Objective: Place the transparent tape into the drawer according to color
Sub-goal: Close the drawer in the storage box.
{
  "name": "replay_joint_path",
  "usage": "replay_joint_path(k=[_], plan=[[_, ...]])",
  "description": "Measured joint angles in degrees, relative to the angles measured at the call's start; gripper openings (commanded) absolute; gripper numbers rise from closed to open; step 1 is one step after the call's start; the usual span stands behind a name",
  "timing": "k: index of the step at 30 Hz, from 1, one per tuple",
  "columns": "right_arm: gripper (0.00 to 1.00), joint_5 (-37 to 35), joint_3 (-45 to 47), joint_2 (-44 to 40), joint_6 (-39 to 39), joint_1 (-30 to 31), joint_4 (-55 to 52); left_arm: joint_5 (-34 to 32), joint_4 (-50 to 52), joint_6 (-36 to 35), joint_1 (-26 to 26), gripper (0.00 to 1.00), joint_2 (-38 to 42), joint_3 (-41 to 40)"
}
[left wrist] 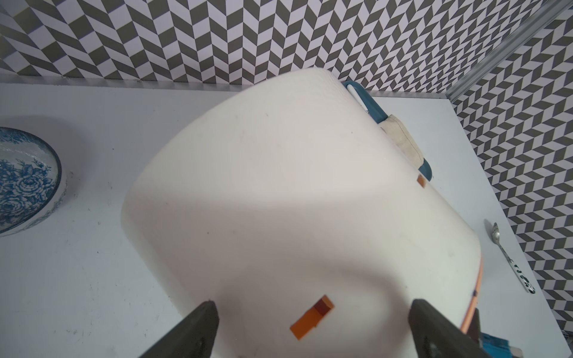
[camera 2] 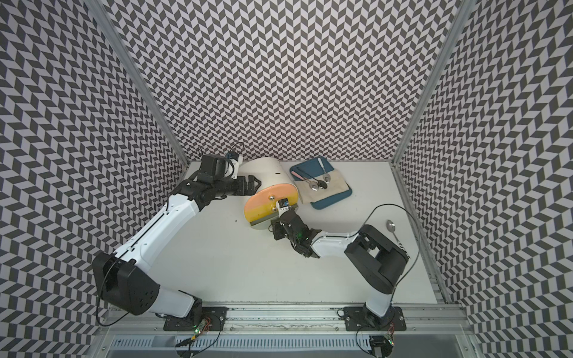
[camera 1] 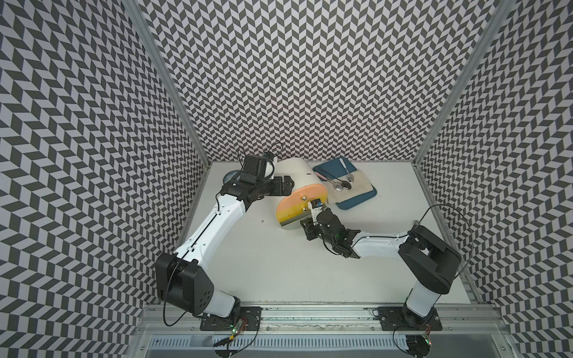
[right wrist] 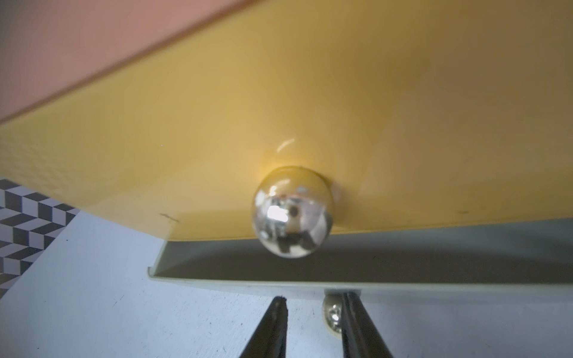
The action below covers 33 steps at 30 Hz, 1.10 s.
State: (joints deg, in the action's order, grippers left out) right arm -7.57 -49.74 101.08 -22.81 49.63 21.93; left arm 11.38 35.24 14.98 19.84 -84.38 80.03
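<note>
The transparent tape is out of view. The drawer unit [camera 1: 294, 176] is a white rounded cabinet with a pink, a yellow [right wrist: 279, 108] and a grey-green bottom drawer [right wrist: 310, 280]. The bottom drawer stands slightly pulled out. My left gripper [left wrist: 314, 302] is open, its fingers straddling the cabinet's white shell from the left side [camera 1: 289, 185]. My right gripper [right wrist: 313, 297] is at the bottom drawer's front, low over the table. Its jaws stand narrowly open around that drawer's shiny knob [right wrist: 331, 313], which touches one finger while the other stays apart. The yellow drawer's chrome knob [right wrist: 291, 214] is just above.
A blue mat [camera 1: 356, 203] with a beige cloth and spoons lies to the right of the cabinet. A blue-and-white bowl [left wrist: 24, 183] sits at the back left, behind my left wrist. One spoon [camera 2: 391, 227] lies by the right wall. Patterned walls enclose the table.
</note>
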Motion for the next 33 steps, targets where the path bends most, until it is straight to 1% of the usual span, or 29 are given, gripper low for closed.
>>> replay_joint_path(k=[13, 28, 31, 33], plan=[[0.3, -3.39, -2.89, 3.3, 0.63, 0.46, 1.75, 0.52, -0.02, -0.61, -0.11, 1.0, -0.07, 0.0], [0.3, -5.66, -3.06, 3.76, 0.74, 0.48, 2.23, 1.01, -0.02, -0.83, -0.15, 1.0, -0.22, 0.02], [0.31, -5.88, -3.15, 3.78, 0.87, 0.48, 2.14, 1.01, -0.02, -0.83, -0.15, 1.0, -0.22, 0.02], [0.35, -5.9, -3.17, 3.76, 0.94, 0.48, 2.12, 1.01, -0.02, -0.83, -0.15, 1.0, -0.22, 0.02]])
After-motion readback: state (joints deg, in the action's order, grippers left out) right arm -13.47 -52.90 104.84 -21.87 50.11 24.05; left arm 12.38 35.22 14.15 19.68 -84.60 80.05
